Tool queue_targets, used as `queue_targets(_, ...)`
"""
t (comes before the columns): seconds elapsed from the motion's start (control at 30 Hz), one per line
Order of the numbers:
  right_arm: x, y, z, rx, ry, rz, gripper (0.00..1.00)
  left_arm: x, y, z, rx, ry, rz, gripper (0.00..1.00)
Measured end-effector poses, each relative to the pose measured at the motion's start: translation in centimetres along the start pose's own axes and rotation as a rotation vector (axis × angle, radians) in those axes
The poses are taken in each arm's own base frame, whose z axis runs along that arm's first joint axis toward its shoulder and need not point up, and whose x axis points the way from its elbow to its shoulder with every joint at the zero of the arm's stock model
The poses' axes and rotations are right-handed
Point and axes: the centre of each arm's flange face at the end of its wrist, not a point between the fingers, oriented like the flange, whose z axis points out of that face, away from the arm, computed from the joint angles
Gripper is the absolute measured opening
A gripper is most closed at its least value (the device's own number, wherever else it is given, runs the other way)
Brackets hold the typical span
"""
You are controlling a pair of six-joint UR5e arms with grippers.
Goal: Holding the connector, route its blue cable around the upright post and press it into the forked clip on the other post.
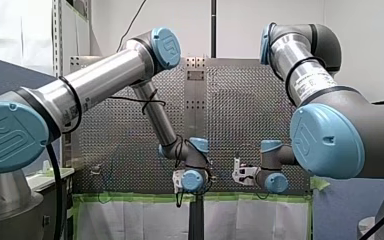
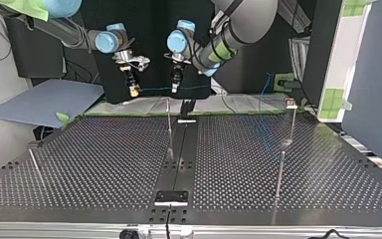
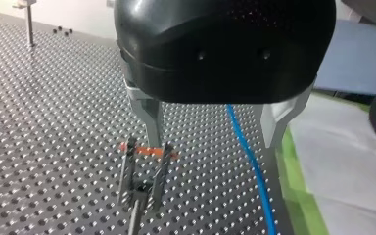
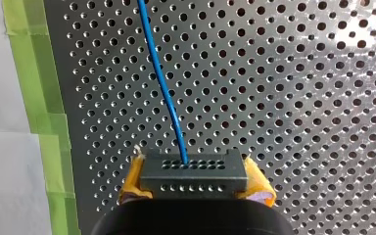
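Along the top view's near edge: the perforated table (image 2: 79, 164) ends in a pale metal rim, and a dark centre strip (image 2: 179, 149) runs away from it.
Near posts: one thin post (image 2: 280, 174) stands at that view's right and another (image 2: 34, 164) at its left, well apart, with bare holes between them.
Middle: an upright post (image 2: 169, 124) stands just beside the centre strip.
Far edge: green tape (image 4: 34, 98) lines the plate, with a pale sheet past it.
Right gripper (image 4: 196, 188): its yellow pads are clenched on the black connector (image 4: 193, 171), above the taped edge.
Blue cable (image 4: 166, 88): it leaves the connector and runs across to my left gripper.
Left gripper (image 3: 213, 139): its metal fingers are spread wide, and the cable passes loose between them.
Forked clip (image 3: 144, 171): it has an orange band and stands ahead of one left finger, apart from the cable.
Room beyond: a blue-grey board (image 2: 45, 99) lies off the table at the top view's left, with a dark backdrop behind the arms.
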Motion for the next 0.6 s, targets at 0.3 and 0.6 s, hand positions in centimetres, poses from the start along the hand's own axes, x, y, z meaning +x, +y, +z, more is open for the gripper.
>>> queue_targets(0.3, 0.0, 0.0, 0.0, 0.0, 0.0, -0.001, 0.0, 0.3, 0.9, 1.9, -0.035, -0.001, -0.043, 1.0)
queue_targets(0.6, 0.0, 0.0, 0.0, 0.0, -0.001, -0.001, 0.0, -0.5, 1.6, 3.4, -0.085, -0.05, -0.089, 1.0)
